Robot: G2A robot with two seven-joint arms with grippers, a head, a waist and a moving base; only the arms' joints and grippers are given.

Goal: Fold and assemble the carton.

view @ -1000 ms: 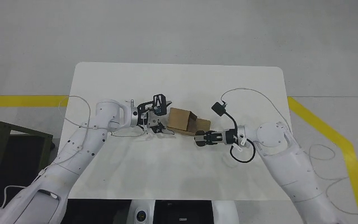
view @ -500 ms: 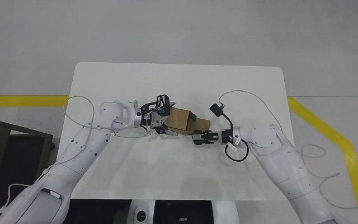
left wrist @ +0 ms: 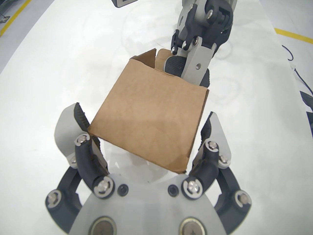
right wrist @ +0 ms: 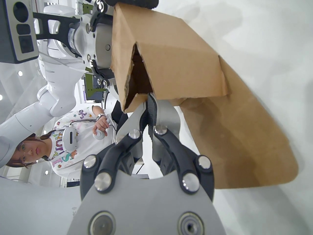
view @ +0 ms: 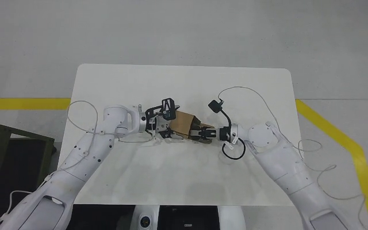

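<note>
A brown carton (view: pixel 184 121) lies at the middle of the white table (view: pixel 230 86). My left gripper (view: pixel 164 122) is open around its closed end. In the left wrist view its fingers (left wrist: pixel 73 123) straddle the carton (left wrist: pixel 151 113) and touch both side edges. My right gripper (view: pixel 196 133) is at the opposite, open end. Its fingers are shut together, and their tips (right wrist: pixel 149 99) press against the edge of an inner flap at the carton's (right wrist: pixel 176 59) mouth. A large outer flap (right wrist: pixel 239 135) hangs open beside them. The right gripper's fingers (left wrist: pixel 185 67) also show at the far end in the left wrist view.
A thin cable (view: pixel 253 95) loops from the right arm over the table's back right part. A dark crate (view: pixel 17 155) stands on the floor off the left edge. Yellow tape (view: pixel 34 103) marks the floor on both sides.
My right gripper has moved left and slightly back, from just off the carton's open end into its mouth. The left gripper and carton have hardly shifted.
</note>
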